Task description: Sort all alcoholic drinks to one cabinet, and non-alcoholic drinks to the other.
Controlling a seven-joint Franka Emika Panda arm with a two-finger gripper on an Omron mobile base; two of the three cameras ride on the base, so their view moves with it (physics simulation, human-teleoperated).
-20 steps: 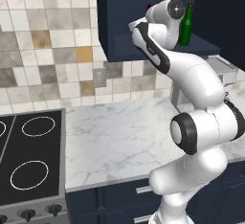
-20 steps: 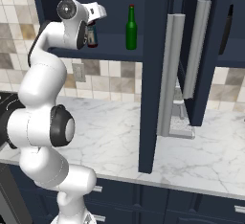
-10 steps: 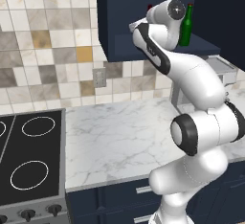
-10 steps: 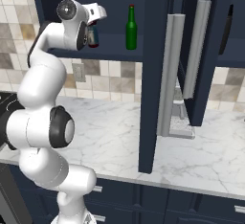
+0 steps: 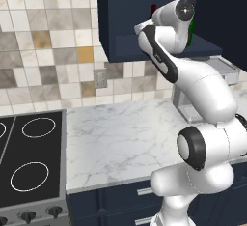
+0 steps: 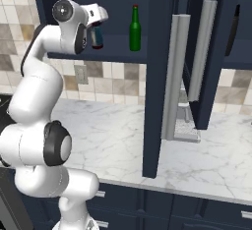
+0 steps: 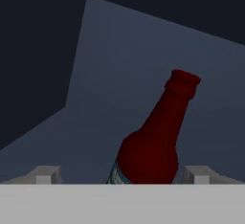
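the red-brown bottle (image 7: pixel 152 141) is cut off at the bottom of the hand view, so its base and most of its blue label stay hidden; in the right base view the wrist covers its top half. it sits on the shelf (image 6: pixel 115 54) of the open navy cabinet (image 6: pixel 152 101), neck up, though the rolled hand view shows it leaning right. the green bottle (image 6: pixel 135 29) stands upright on the same shelf, well to its right. the hand (image 7: pixel 122 174) has its fingers (image 7: pixel 46 175) spread wide apart, one on each side of the red-brown bottle, not touching it. the arm reaches high above the marble tabletop (image 5: pixel 125 133), wrist level at the shelf.
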